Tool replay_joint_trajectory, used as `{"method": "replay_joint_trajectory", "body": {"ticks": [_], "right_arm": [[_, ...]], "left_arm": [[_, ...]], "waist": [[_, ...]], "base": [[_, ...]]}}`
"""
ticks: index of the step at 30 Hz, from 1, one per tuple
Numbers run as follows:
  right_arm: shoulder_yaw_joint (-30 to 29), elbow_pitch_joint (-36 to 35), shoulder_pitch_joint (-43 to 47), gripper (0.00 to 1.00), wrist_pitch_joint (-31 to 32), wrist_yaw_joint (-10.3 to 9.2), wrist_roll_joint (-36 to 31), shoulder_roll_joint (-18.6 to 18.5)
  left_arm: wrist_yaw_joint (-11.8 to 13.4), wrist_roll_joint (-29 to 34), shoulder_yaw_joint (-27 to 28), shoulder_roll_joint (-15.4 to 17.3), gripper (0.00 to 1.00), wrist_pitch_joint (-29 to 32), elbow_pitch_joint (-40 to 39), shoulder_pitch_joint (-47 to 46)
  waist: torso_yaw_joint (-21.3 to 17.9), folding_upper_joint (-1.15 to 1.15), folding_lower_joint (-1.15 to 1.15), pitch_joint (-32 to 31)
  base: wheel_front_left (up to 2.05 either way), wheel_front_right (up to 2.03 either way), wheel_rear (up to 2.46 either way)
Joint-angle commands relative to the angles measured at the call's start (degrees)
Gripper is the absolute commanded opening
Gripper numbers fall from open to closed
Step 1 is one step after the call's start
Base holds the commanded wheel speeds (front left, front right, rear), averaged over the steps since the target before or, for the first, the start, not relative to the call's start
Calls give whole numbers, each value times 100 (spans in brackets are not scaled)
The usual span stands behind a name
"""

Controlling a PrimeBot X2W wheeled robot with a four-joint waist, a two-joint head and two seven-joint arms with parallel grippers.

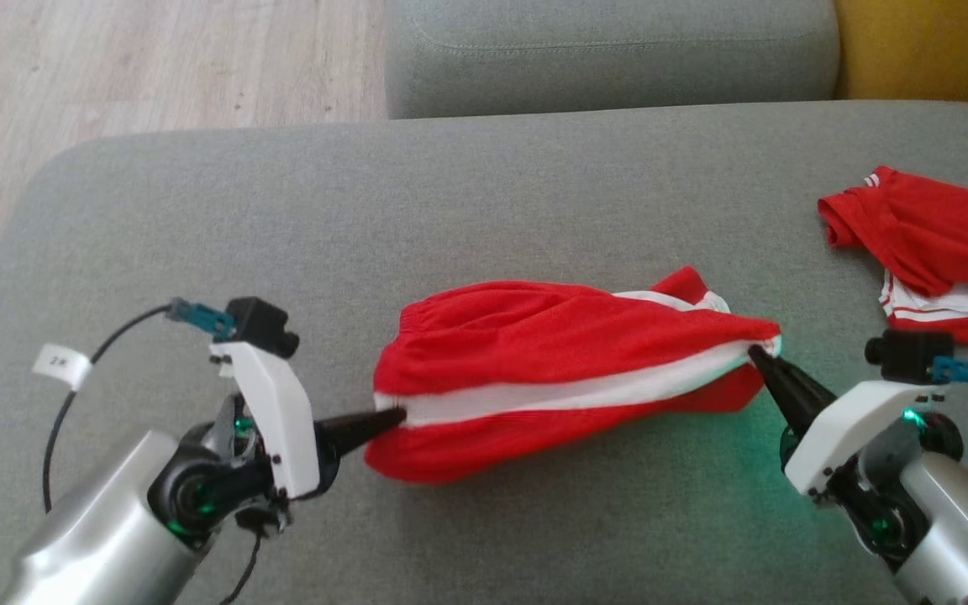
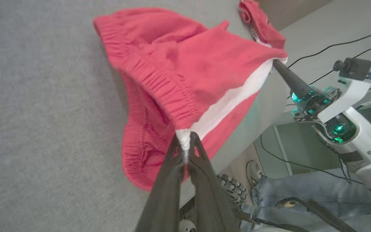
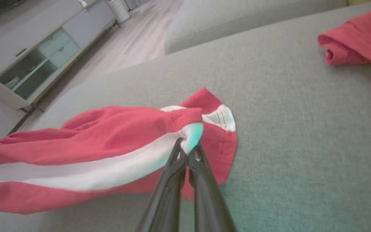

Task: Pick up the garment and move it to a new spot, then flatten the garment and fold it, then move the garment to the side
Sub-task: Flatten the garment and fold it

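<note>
The red fabric shorts with a white side stripe [image 1: 534, 344] stretch left-to-right over the grey fabric sofa seat [image 1: 366, 193], left jaws clamped on the stripe's waistband end, right jaws clamped on its hem end.

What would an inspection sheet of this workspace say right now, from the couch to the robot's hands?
Surface: grey couch cushion.
Job's things: red shorts with white stripe, stretched between both grippers.
Clutter: red jersey lying at right.
Grippers: left gripper shut on waistband end; right gripper shut on other end.
Cables: black cable looping by the left arm.
Surroundings: wooden floor, cabinet, a person's shoe.
</note>
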Motion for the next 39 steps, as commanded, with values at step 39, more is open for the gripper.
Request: {"method": "replay_joint_trajectory", "body": {"ticks": [39], "right_arm": [[581,666,-6828,0,-590,42,1012,-628]], "left_arm": [[93,1729,831,-1516,0,-3154,3743,-6752]], "waist": [[61,0,0,2464]], "base": [[0,0,0]]}}
